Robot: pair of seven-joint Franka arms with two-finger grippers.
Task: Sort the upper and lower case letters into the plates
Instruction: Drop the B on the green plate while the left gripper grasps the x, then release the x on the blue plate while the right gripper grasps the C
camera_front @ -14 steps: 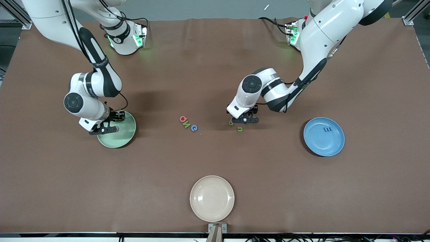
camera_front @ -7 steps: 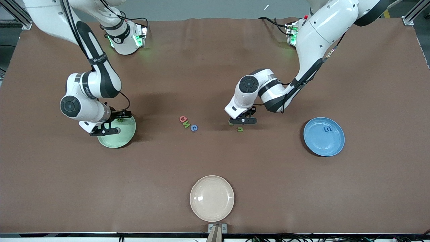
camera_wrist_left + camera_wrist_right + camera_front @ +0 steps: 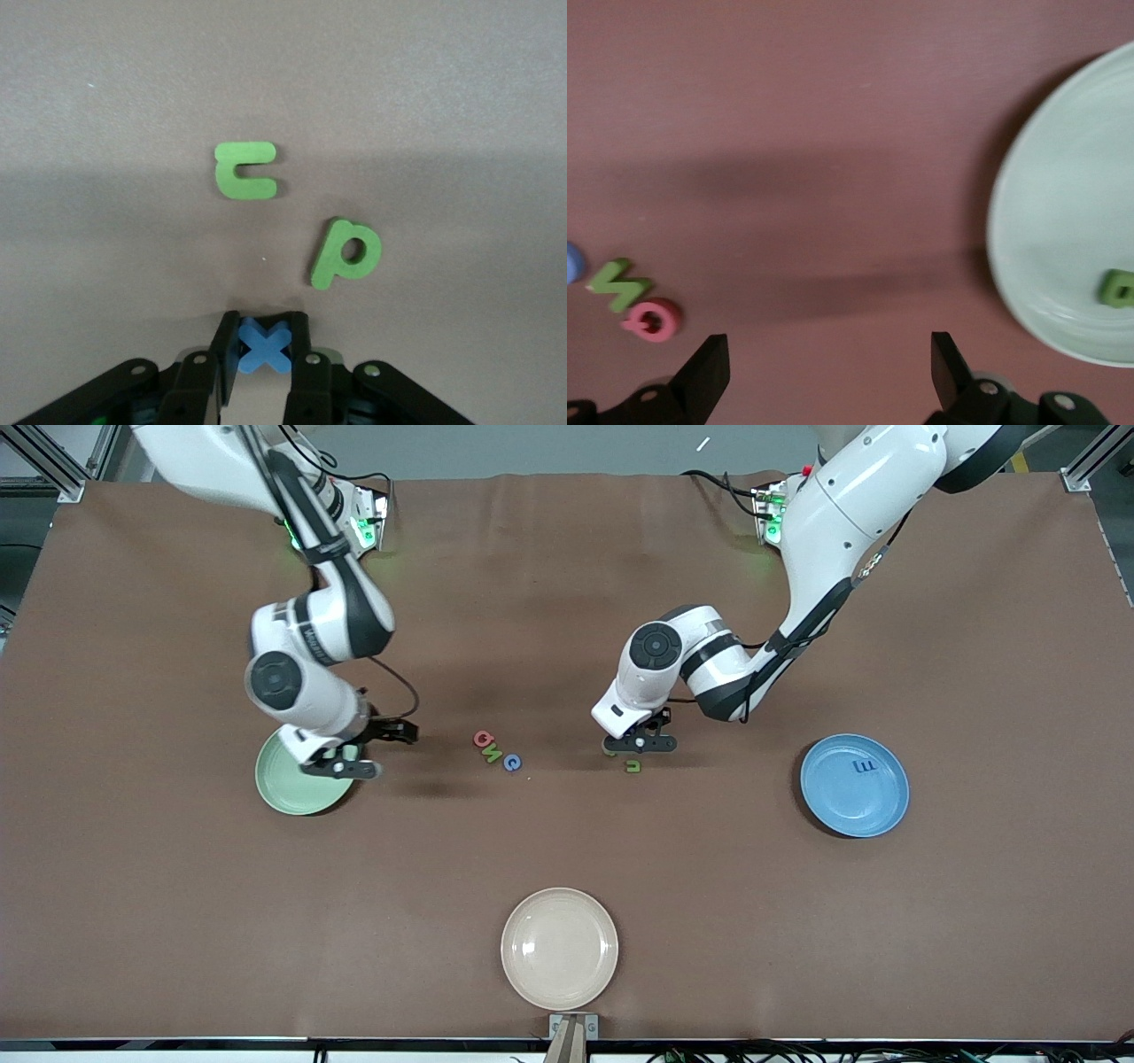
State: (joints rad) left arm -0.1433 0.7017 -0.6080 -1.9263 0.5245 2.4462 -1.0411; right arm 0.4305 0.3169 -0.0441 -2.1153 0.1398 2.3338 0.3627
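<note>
The right hand point(image 3: 354, 757), fingers spread and empty, has swung off the mint plate point(image 3: 282, 784) toward its 3 o'clock rim, leaving a green letter point(image 3: 1121, 289) inside, so one more letter seems sorted. The left hand point(image 3: 640, 744) stays low on the tabletop, clenched on a blue x point(image 3: 263, 345) beside the green p point(image 3: 345, 252).

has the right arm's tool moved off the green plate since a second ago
Yes. The right tool has shifted from over the pale mint green round plate to its rim, toward the pinkish red flat letter piece, fingers open.
</note>
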